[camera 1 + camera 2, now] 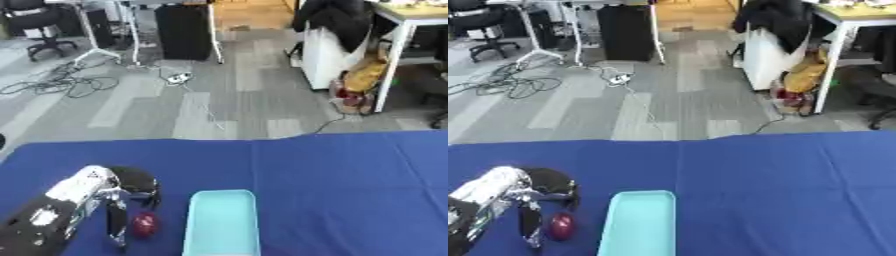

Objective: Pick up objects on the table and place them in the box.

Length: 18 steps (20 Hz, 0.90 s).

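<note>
Red and roundish, the object (pixel 144 223) lies on the blue worktop (pixel 350 190) just beside the robot's left hand (pixel 122 200), at about 5 o'clock from the palm. The hand comes in from the lower left corner, its fingers (pixel 115 225) hanging down toward the cloth with the object close by; they are not closed on it, since a gap of blue cloth shows beside the object. What kind of thing the object is cannot be made out beyond its dark red colour. The arm behind the hand is cut off by the frame. At 3 o'clock from the object, near it but apart, stands the light turquoise box (pixel 221 222), its near end cut off by the bottom edge. The right hand shows in neither view.
</note>
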### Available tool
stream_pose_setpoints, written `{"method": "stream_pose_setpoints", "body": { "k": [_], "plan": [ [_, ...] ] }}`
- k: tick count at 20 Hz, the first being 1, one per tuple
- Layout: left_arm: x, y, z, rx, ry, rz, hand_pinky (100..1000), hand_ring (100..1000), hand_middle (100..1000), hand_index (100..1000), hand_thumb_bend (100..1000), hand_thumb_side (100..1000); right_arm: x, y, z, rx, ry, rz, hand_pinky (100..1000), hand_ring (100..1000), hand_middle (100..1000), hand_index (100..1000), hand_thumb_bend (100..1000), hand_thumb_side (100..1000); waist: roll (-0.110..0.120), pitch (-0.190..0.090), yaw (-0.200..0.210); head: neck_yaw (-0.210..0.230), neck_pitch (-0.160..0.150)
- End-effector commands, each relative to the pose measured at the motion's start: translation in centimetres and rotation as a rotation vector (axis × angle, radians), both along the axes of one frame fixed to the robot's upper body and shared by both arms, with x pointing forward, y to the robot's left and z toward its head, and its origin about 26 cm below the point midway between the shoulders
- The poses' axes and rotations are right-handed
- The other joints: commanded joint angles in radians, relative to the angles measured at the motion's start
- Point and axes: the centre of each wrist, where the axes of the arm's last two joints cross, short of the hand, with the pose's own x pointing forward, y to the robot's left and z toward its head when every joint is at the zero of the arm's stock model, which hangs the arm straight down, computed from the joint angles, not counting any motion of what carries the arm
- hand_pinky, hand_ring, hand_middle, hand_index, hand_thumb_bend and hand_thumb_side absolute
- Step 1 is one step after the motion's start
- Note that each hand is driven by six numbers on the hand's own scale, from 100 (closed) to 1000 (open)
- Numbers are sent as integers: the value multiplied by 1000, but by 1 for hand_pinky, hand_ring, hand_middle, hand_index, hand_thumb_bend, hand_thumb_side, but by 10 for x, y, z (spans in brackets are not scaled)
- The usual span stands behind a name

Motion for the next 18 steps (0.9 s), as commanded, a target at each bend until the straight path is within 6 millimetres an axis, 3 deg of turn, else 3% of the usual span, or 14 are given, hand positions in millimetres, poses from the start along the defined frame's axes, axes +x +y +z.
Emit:
{"method": "stream_pose_setpoints", "body": {
  "k": [1, 2, 3, 4, 8, 10, 13, 15, 18],
  "plan": [
    [2, 7, 7, -12, -25, 6, 100, 144, 393, 660, 793, 292, -2, 1, 9, -9, -29, 9, 126, 262, 260, 514, 100, 758, -4, -12, 0, 9, -1],
    [2, 8, 6, -20, -26, 3, 100, 105, 346, 598, 769, 288, -2, 1, 9, -9, -29, 9, 126, 262, 260, 514, 100, 758, -4, -11, 0, 9, 0],
    [2, 8, 5, -32, -28, -1, 100, 116, 359, 618, 780, 289, -2, 1, 9, -9, -30, 9, 126, 262, 260, 513, 100, 758, -4, -11, 0, 10, 1],
    [2, 9, 4, -48, -27, -4, 100, 100, 272, 502, 711, 277, -2, 1, 9, -9, -30, 9, 126, 262, 260, 514, 100, 758, -4, -11, 1, 11, 4],
    [3, 13, 2, -125, -19, 0, 100, 100, 226, 420, 591, 325, -2, 1, 8, -10, -30, 9, 126, 262, 259, 514, 100, 758, -4, -11, 2, 12, 11],
    [3, 14, 2, -146, -14, 11, 100, 100, 213, 382, 429, 436, -2, 1, 8, -10, -30, 9, 126, 262, 259, 514, 100, 758, -4, -11, 2, 12, 11],
    [3, 13, 3, -157, -2, 23, 100, 100, 125, 340, 288, 535, -2, 1, 8, -10, -29, 8, 126, 262, 259, 514, 100, 758, -3, -12, 3, 14, 11],
    [3, 12, 5, -171, -2, 18, 100, 100, 100, 320, 254, 548, -2, 0, 8, -10, -29, 7, 126, 262, 259, 514, 100, 758, -3, -12, 4, 14, 10],
    [2, 11, 10, -168, 1, 13, 100, 100, 100, 311, 272, 530, -3, 0, 8, -12, -28, 4, 126, 262, 259, 514, 100, 758, -3, -13, 6, 11, 12]
  ]
}}
